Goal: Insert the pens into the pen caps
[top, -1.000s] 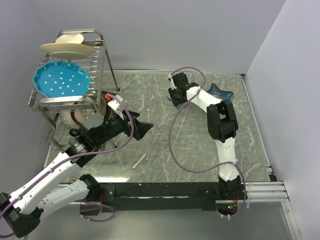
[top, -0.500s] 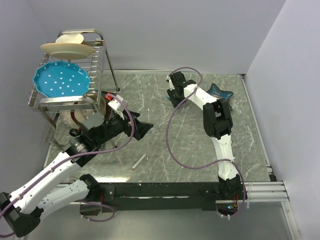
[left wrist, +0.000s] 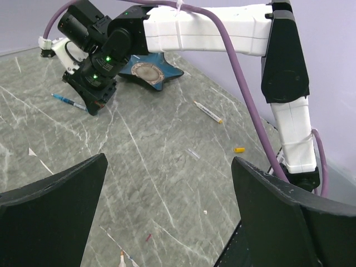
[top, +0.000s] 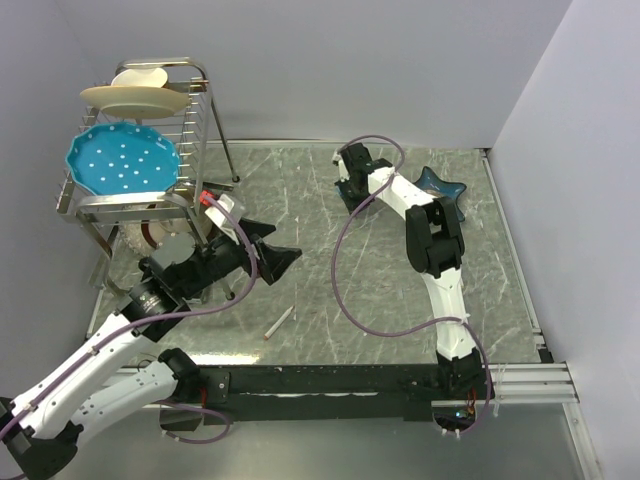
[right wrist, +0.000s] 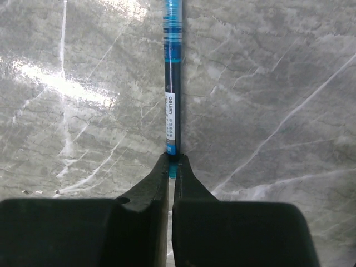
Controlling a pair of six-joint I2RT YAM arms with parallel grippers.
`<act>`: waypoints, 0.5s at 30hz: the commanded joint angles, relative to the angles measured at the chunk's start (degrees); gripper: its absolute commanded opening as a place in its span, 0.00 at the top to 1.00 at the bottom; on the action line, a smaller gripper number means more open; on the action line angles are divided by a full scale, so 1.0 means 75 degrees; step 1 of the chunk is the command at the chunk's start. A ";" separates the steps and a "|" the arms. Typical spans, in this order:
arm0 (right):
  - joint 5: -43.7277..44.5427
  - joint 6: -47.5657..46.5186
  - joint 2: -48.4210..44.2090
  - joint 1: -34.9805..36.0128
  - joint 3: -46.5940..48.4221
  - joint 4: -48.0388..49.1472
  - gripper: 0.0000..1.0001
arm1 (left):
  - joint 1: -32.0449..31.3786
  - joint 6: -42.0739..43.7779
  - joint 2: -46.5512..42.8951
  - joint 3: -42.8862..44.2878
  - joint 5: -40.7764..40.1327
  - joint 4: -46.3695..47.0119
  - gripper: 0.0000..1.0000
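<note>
My right gripper (right wrist: 173,162) is shut on the near end of a blue pen (right wrist: 172,83) that lies flat on the marble table; in the top view this gripper (top: 350,190) is at the far middle. The left wrist view shows the blue pen (left wrist: 69,101) beside the right gripper (left wrist: 92,97). It also shows a white pen with a yellow end (left wrist: 207,111), a yellow-orange cap (left wrist: 239,149), a clear cap (left wrist: 193,154) and a tiny red cap (left wrist: 148,237). My left gripper (top: 278,260) is open and empty above the table. Another white pen (top: 278,322) lies near the front.
A blue star-shaped dish (top: 442,184) sits at the far right, just behind the right arm. A wire dish rack (top: 190,130) with a blue plate (top: 122,158) and a cream plate stands at the far left. The right arm's purple cable (top: 340,270) loops over the table.
My right gripper has lowered and turned slightly at the blue pen. My left gripper has turned and lifted a little.
</note>
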 commanded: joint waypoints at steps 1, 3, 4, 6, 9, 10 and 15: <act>-0.0031 0.0299 -0.0461 -0.0056 -0.0185 0.0140 1.00 | -0.0034 0.0131 -0.0013 0.0160 -0.0282 0.0050 0.01; -0.0194 0.0777 -0.1126 -0.0044 -0.0861 0.0502 1.00 | -0.0034 0.0096 0.0046 0.0289 -0.0471 -0.0080 0.00; -0.0300 0.0908 -0.1421 -0.0033 -0.1179 0.0689 1.00 | -0.0022 0.0073 0.0035 0.0301 -0.0588 -0.0092 0.01; -0.0569 0.1375 -0.2417 -0.0033 -0.2323 0.1427 1.00 | -0.0034 -0.0160 0.0058 0.0360 -0.0788 -0.0104 0.01; -0.0815 0.1951 -0.3729 0.0014 -0.3838 0.2365 1.00 | -0.0033 -0.0665 0.0081 0.0524 -0.0485 -0.0128 0.02; -0.0863 0.2115 -0.4057 0.0038 -0.4190 0.2564 1.00 | -0.0034 -0.0759 0.0093 0.0536 -0.0356 -0.0104 0.03; -0.1366 0.2959 -0.6424 0.0225 -0.6440 0.3923 1.00 | -0.0034 -0.1754 0.0245 0.0489 -0.0132 0.0107 0.04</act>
